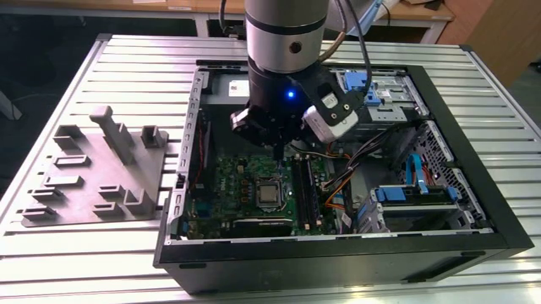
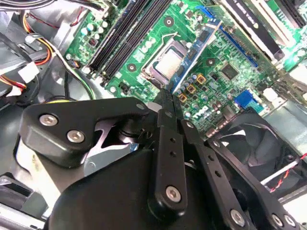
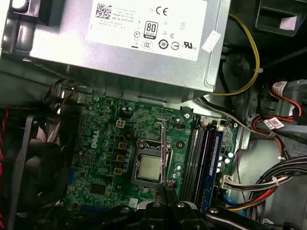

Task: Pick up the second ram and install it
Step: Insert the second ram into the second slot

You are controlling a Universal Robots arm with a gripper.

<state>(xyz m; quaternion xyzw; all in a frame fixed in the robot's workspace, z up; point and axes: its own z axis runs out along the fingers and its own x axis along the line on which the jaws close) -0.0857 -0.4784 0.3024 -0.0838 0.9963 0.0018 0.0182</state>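
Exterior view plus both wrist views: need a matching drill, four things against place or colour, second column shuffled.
Things:
1. motherboard
2. power supply box
3. fixture tray
4. gripper

Descriptions:
A. on the table, outside the case, at the exterior view's left
B. on the arm, poised above the board
C. green
D. grey metal with a white label

Pairs: 1-C, 2-D, 3-A, 4-B
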